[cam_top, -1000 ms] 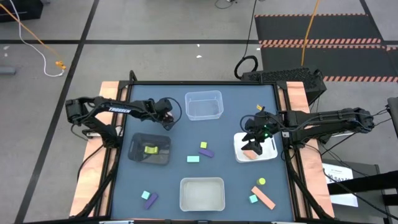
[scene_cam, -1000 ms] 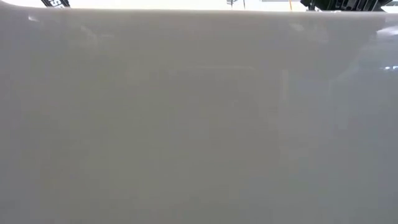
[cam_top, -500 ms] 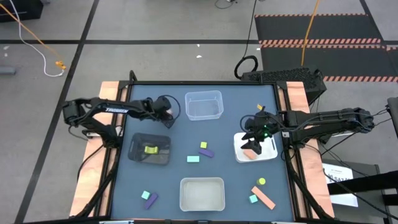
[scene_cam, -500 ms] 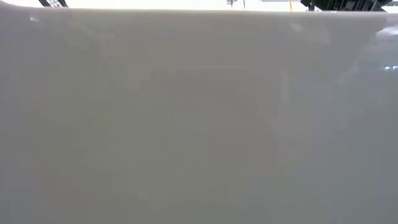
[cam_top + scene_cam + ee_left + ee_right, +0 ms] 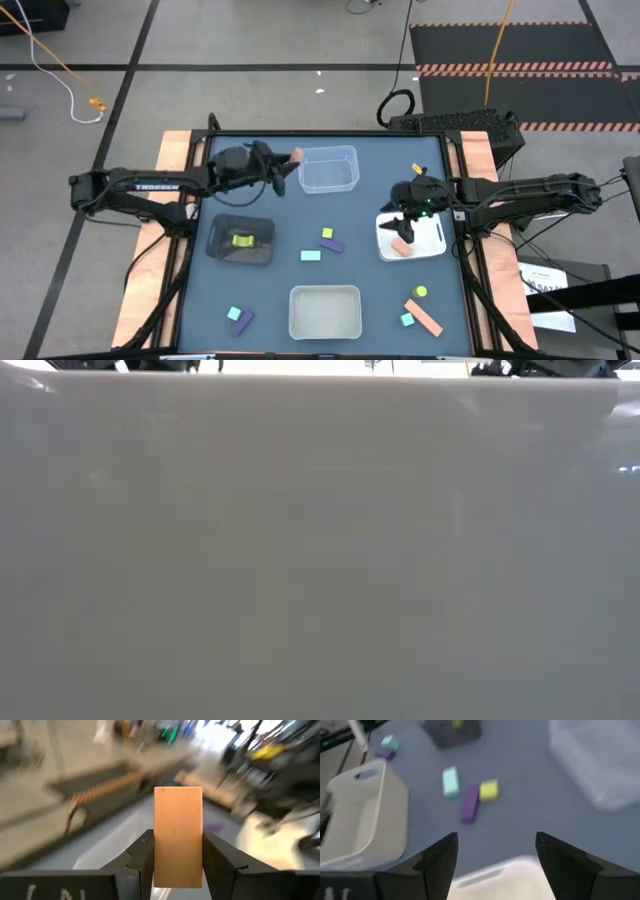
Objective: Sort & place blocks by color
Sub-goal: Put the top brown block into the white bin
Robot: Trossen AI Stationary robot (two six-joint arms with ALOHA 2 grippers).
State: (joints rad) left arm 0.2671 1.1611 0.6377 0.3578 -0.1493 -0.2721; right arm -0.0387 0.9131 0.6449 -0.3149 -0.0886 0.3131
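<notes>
While the low view is filled by a blank pale surface, the dark blue table top (image 5: 370, 205) is seen from above, framed by bare wooden side rails and set on a grey floor crossed by dark lines, with black matting edged in orange stripes and loose cables beyond it. The left gripper (image 5: 285, 163) is held above the table beside the clear plastic tray (image 5: 327, 168), its fingers (image 5: 142, 862) clamped on an upright orange rectangular block (image 5: 178, 836). The right gripper (image 5: 402, 222) is poised over the white tray (image 5: 434, 243), fingers (image 5: 440, 855) spread wide and holding nothing; a salmon block (image 5: 401, 247) lies in that tray. A yellow-green block (image 5: 242, 240) is seen in the smoky grey plastic tray (image 5: 216, 243). Yellow, purple and teal blocks (image 5: 322, 245) are scattered mid-table, and others lie either side of a frosted tray (image 5: 324, 310).
</notes>
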